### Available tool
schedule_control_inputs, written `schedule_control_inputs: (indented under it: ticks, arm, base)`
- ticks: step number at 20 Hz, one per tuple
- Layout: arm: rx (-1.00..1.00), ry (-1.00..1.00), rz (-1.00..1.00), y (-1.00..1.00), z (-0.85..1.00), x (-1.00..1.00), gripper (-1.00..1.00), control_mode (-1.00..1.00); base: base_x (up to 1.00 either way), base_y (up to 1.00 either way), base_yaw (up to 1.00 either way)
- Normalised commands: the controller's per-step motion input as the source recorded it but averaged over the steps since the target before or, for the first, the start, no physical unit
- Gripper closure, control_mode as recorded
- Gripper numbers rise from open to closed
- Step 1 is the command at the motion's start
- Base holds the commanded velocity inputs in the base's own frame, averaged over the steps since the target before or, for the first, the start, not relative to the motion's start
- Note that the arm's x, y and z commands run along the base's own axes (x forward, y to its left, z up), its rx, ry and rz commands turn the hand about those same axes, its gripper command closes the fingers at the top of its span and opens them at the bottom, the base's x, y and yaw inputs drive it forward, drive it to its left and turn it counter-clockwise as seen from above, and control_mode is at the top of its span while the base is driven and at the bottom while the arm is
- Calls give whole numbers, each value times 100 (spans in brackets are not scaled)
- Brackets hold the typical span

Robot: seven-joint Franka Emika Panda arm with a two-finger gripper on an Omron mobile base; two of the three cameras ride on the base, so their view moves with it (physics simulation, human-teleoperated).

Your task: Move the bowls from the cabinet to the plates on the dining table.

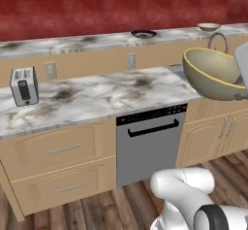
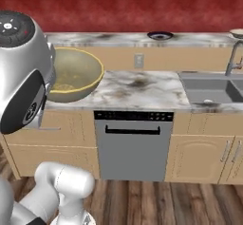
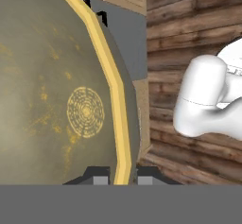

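1. Bowl [image 1: 211, 73], olive-beige with a yellow rim, is held in the air above the floor in front of the kitchen counter [image 1: 97, 98], tilted so that its inside faces the left base camera.
2. In the hand view the bowl's rim [image 3: 111, 90] is seen pinched between the two fingertips, the gripper [image 3: 120, 176] being closed on it at the bottom edge.
3. Open room is left below the bowl: wooden floor [image 3: 189, 34] and the dishwasher [image 1: 150, 141] front stand clear of it.
4. Behind the counter the dining table [image 1: 72, 43] runs along the red wall; on it a dark plate [image 1: 144, 33] lies, and further right a second bowl [image 1: 209, 26] rests, cut small by distance. What lies under that second bowl cannot be made out.
5. A toaster [image 1: 24, 86] stands at the counter's left, well apart from the held bowl.
6. A sink [image 2: 211, 89] is set into the counter at the right, its tap [image 2: 233, 55] partly cut off by the frame.
7. In the right base view the arm's large joint hides the bowl's left side [image 2: 76, 74]; the hand itself is mostly cut off at the left base view's right edge.
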Motion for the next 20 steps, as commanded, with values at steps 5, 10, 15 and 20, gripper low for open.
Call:
schedule_control_inputs:
  ticks: [5,10,15,20]
  arm:
    - [0,0,0,0,0,0,100,100]
    - [0,0,0,0,0,0,100,100]
    - [0,0,0,0,0,0,100,100]
    - [0,0,0,0,0,0,100,100]
  base:
    - [24,100,7]
    - [23,100,10]
    - [13,100,10]
    - [16,100,10]
